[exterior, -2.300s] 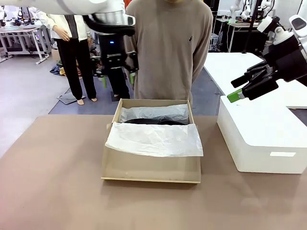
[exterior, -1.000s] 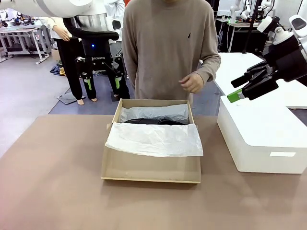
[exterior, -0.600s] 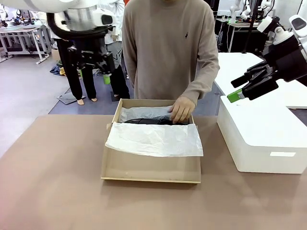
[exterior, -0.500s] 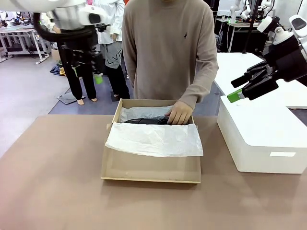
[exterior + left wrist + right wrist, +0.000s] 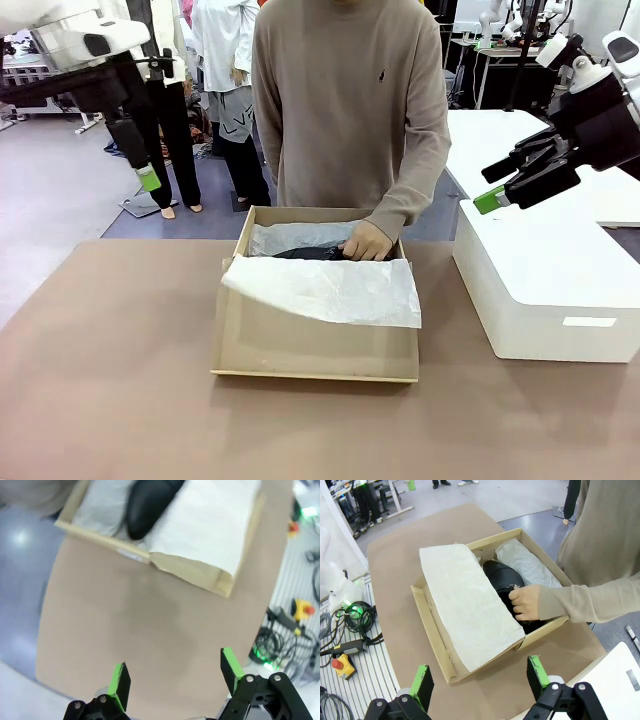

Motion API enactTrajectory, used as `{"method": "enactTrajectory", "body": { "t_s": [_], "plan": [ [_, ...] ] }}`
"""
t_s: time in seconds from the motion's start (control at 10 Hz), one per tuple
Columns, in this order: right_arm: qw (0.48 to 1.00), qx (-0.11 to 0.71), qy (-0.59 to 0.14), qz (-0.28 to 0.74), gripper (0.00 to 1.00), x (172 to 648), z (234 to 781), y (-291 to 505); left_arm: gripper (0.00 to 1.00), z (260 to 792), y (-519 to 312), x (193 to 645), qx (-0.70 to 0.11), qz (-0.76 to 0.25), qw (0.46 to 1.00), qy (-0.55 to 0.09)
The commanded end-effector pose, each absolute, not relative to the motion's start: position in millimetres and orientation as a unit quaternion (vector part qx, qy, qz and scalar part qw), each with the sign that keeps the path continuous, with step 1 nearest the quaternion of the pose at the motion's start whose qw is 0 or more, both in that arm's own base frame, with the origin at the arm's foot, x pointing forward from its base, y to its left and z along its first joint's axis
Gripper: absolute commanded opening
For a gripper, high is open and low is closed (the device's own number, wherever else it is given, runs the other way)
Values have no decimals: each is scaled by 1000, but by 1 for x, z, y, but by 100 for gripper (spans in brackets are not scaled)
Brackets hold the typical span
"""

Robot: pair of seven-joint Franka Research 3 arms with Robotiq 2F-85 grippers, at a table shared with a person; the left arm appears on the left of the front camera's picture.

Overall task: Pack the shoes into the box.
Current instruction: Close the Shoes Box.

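The box [image 5: 310, 345] stands open mid-table, and white tissue paper [image 5: 325, 290] is draped over its front half. The glossy black shoes [image 5: 305, 253] lie at its far end, where the person's hand [image 5: 367, 242] rests on them. My left gripper [image 5: 148, 178] hangs open, high and off to the left of the box. Over the white box at the right, my right gripper [image 5: 492, 186] hovers open. The left wrist view looks past the left gripper [image 5: 175, 672] to bare table, the box [image 5: 195, 572] and a shoe [image 5: 147, 505]. The right gripper [image 5: 480, 677] looks down on the box [image 5: 432, 630], a shoe [image 5: 501, 575] and the hand [image 5: 525, 601].
A large white box [image 5: 540, 290] sits on the table's right side under my right arm. The person [image 5: 350, 100] stands close behind the cardboard box. Brown tabletop [image 5: 110, 380] spreads in front and to the left. Another person stands farther back on the left.
My left arm has swung from behind the box out to the left. The person's hand has come down into the box onto the shoes. The tissue's left edge has lifted slightly.
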State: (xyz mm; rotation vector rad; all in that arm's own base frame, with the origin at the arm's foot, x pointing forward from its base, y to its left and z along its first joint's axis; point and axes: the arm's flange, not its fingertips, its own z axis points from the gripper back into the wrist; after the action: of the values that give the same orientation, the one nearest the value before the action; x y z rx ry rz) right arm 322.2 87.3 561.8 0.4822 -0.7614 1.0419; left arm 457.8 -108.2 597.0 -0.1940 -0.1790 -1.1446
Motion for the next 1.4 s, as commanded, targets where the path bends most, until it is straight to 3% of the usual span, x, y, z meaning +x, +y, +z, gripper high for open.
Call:
{"method": "enactTrajectory", "body": {
  "t_s": [0.0,0.4,0.5,1.1,1.2,1.3],
  "plan": [
    [761,232,-360,488,100,327,562,87,79,600,-95,459,-103,-615,778,-77],
    [761,232,-360,488,100,327,562,87,6,597,-99,454,-52,-673,735,-70],
    [761,232,-360,488,100,327,562,87,0,598,-101,452,-48,-675,732,-79],
    [761,232,-360,488,100,327,562,87,0,604,-107,442,-61,-669,733,-109],
    [761,232,-360,488,100,327,562,87,0,607,-112,452,-50,-550,828,-101],
    [761,232,-360,488,100,327,562,87,0,609,-108,448,-58,-670,734,-95]
  ]
}}
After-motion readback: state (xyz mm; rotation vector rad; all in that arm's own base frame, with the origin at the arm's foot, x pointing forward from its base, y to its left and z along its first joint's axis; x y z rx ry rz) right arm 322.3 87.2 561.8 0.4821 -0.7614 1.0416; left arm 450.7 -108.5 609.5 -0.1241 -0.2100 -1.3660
